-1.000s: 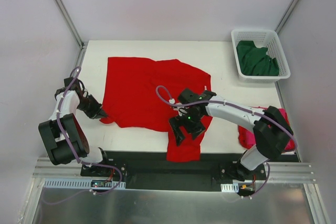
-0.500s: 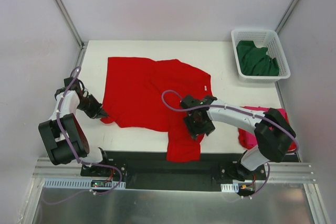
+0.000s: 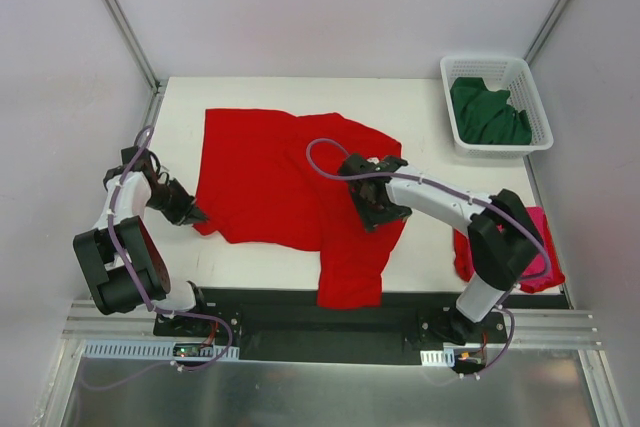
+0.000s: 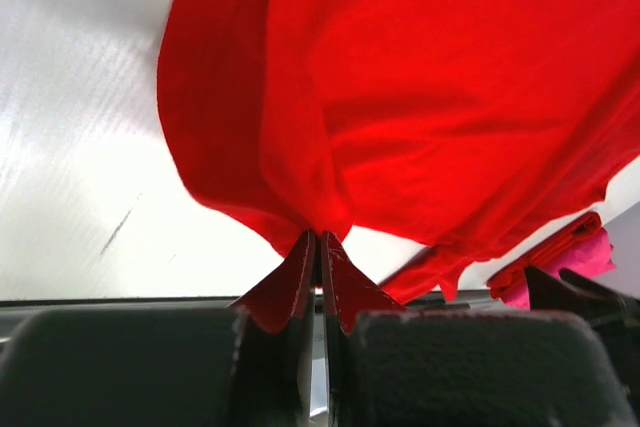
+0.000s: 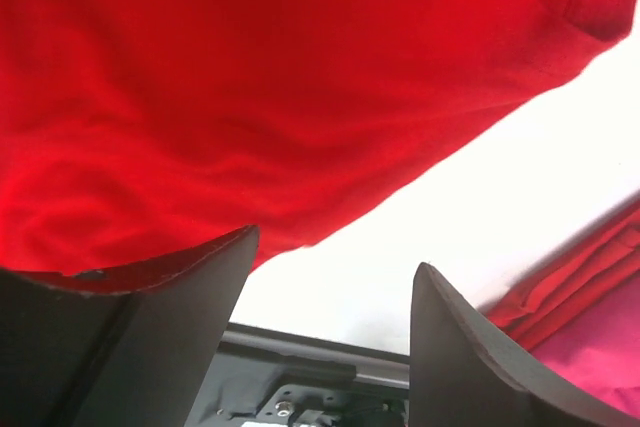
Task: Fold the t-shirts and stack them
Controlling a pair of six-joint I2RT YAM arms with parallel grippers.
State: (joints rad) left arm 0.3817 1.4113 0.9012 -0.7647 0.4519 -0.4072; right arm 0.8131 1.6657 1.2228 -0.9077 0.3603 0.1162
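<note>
A bright red t-shirt (image 3: 265, 172) lies spread on the white table, one part hanging over the near edge. My left gripper (image 3: 193, 214) is shut on its near left corner, and the left wrist view shows the cloth (image 4: 420, 97) pinched between the closed jaws (image 4: 320, 242). My right gripper (image 3: 378, 209) hovers open over the shirt's right edge. In the right wrist view its fingers (image 5: 335, 247) stand apart over bare table beside the red cloth (image 5: 250, 77). A magenta-pink t-shirt (image 3: 547, 227) lies folded on a folded red one at the near right. A dark green t-shirt (image 3: 487, 112) sits in the basket.
The white lattice basket (image 3: 485, 59) stands at the far right corner. Grey walls close in the table on three sides. A black base rail (image 3: 300, 332) runs along the near edge. The pink shirt (image 5: 600, 337) shows just right of the right fingers.
My right gripper has moved from the shirt's near hanging part up and right to its right edge, its jaws standing narrower than before. The left arm has held still.
</note>
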